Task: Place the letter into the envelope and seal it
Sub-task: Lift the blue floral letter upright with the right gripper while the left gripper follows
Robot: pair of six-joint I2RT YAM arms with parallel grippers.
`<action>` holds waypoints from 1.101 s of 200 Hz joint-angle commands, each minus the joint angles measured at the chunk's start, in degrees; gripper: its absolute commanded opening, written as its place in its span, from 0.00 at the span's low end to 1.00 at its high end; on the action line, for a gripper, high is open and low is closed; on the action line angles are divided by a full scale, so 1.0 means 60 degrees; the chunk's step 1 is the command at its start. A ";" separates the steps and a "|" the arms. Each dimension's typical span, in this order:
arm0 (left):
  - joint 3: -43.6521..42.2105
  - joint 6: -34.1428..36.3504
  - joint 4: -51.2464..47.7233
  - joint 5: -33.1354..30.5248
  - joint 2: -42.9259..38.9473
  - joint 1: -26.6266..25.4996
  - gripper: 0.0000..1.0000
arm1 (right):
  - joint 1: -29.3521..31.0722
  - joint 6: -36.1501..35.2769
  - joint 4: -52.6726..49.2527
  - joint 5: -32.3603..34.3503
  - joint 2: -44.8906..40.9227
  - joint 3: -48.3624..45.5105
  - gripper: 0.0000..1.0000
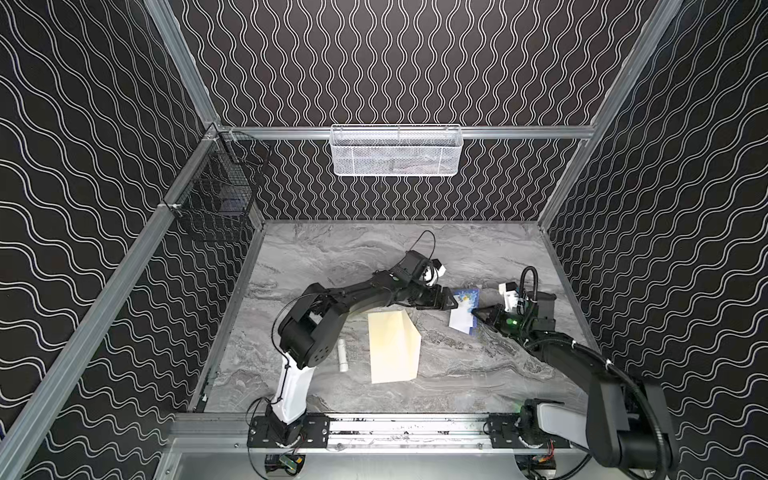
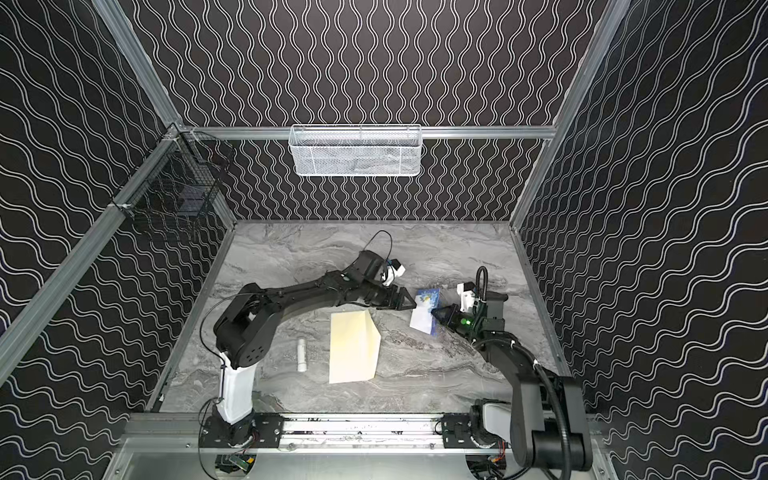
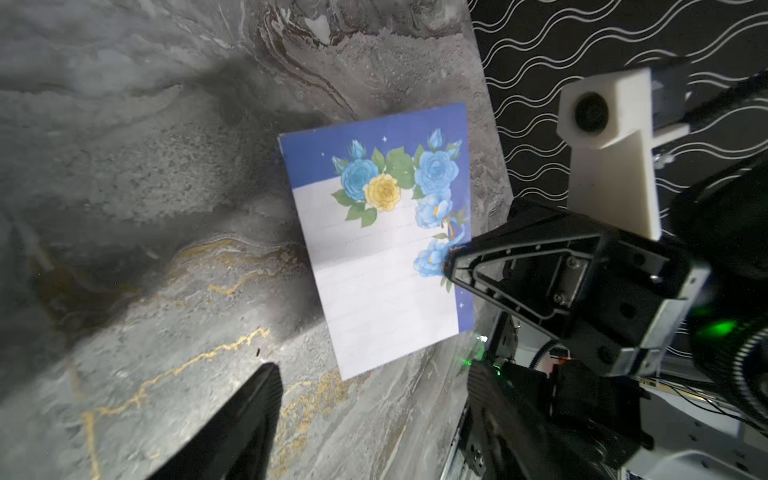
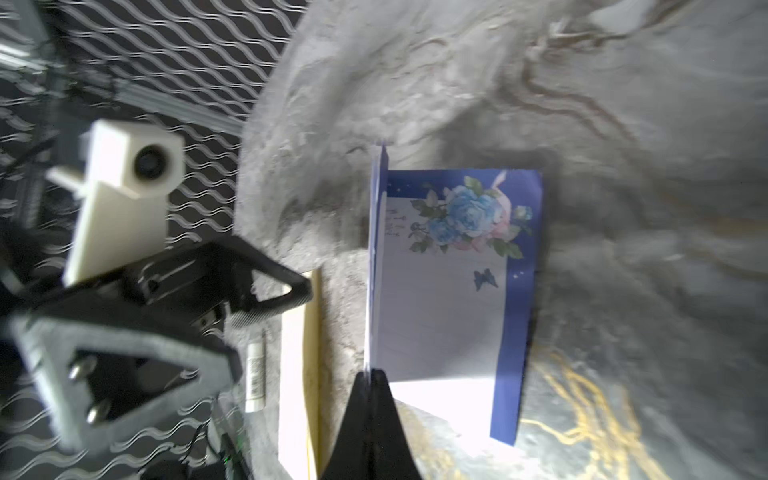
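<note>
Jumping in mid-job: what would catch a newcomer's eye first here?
The blue-bordered, flowered letter stands out on the right of the grey marbled table, pinched at one edge by the shut right gripper. The open left gripper hovers beside it; the cream envelope lies flat mid-table, a small white cylinder to its left.

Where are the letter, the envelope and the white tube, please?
letter (image 3: 374,270): left wrist view, on its white lined middle.
envelope (image 1: 392,353): in a top view, on its cream face.
white tube (image 1: 343,355): in a top view, on its mid-body.
</note>
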 commanded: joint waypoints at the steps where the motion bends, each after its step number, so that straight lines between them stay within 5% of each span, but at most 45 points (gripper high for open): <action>1: -0.0357 -0.0401 0.0988 0.0690 -0.0399 0.0189 0.75 | 0.0007 0.0457 0.1242 -0.1376 -0.0530 -0.0233 0.00; 85: -0.1581 -0.1344 0.3034 0.1634 -0.1060 0.0314 0.67 | 0.0295 0.1444 0.2644 -0.2111 -0.1022 -0.0413 0.00; 152: -0.2065 -0.1280 0.3481 0.1641 -0.1243 0.0433 0.31 | 0.0366 0.1255 0.2765 -0.2122 -0.0386 -0.0451 0.00; 220: -0.2226 -0.1338 0.3688 0.1679 -0.1287 0.0458 0.06 | 0.0432 0.1116 0.2409 -0.2074 -0.0512 -0.0395 0.00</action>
